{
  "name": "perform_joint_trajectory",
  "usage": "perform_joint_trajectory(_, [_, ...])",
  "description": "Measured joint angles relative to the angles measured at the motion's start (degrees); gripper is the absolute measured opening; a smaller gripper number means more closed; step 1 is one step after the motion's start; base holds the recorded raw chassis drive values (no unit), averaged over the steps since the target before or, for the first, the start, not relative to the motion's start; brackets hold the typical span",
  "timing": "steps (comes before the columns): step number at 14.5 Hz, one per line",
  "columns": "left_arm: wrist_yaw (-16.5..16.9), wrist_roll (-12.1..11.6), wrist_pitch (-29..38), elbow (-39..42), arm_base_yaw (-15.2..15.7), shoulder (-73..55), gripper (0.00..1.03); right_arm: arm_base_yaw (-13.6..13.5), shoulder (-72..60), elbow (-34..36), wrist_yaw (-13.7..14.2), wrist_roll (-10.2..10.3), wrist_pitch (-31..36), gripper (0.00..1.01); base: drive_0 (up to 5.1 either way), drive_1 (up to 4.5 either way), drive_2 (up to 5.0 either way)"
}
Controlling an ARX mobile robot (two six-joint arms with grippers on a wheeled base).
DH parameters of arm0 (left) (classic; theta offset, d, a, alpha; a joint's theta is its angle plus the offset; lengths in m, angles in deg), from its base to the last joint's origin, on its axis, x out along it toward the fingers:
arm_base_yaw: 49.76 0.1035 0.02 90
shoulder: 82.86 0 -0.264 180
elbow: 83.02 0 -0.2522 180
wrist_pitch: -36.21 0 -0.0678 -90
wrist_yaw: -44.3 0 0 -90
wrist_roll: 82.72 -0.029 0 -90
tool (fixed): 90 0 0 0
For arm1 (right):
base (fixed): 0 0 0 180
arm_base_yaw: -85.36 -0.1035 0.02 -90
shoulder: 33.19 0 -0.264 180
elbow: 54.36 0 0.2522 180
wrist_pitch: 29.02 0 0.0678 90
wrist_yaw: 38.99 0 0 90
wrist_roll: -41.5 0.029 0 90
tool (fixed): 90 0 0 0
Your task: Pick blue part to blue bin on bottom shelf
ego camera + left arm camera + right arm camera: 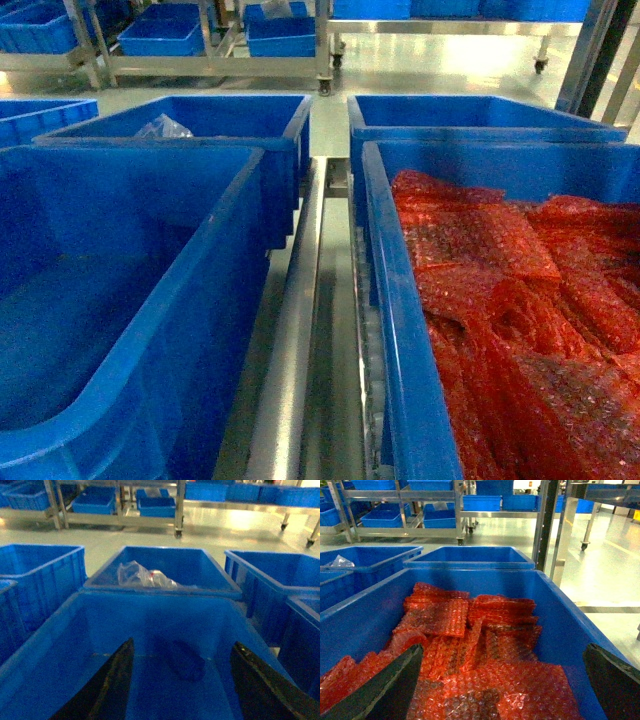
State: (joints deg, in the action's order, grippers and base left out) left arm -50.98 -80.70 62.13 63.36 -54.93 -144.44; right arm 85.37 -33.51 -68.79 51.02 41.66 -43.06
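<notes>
A: What is seen in the head view?

B: Two rows of blue bins are seen on a steel rack. A near left bin (120, 300) fills the lower left of the frame, and a near right bin (400, 330), packed with red bubble-wrap packets (520, 300), fills the lower right. Between them a divider rail (295, 330) of the bottom shelf runs up the middle. Behind, a far left bin (200, 125) with a clear plastic bag (163, 127) is shown at upper left, and a far right bin (480, 115) at upper right. No arm is seen in this view.

A: Where is the blue part?

B: In the left wrist view a dark blue part (182, 657) is seen lying on the floor of the near left bin (55, 645), at lower centre of the frame, between the two dark fingers but untouched by them. Its outline is blurred.

A: How are the claws set?

B: The left gripper (182, 690) is partly closed, with nothing held; its fingers (112, 685) are at the bottom edge. The right gripper (505, 690) is spread wide above the red packets (470, 645), and nothing is pinched.

A: What lies beyond?

B: Racks with more blue bins (385, 515) are seen across a pale floor.
</notes>
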Motion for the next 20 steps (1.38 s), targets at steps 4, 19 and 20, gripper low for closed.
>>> perform_joint_trajectory(4, [4.7,-1.0,0.4,9.5,5.5,10.3,0.02,0.0,0.0,0.0,0.0,0.0,0.0,0.98,0.0,0.00,0.0])
perform_joint_trajectory(19, [5.2,-1.0,-13.2,19.2,5.2,34.8,0.02,0.0,0.0,0.0,0.0,0.0,0.0,0.98,0.0,0.00,0.0])
perform_joint_trajectory(20, [5.2,-1.0,-19.6,19.2,5.2,41.3,0.02,0.0,0.0,0.0,0.0,0.0,0.0,0.98,0.0,0.00,0.0])
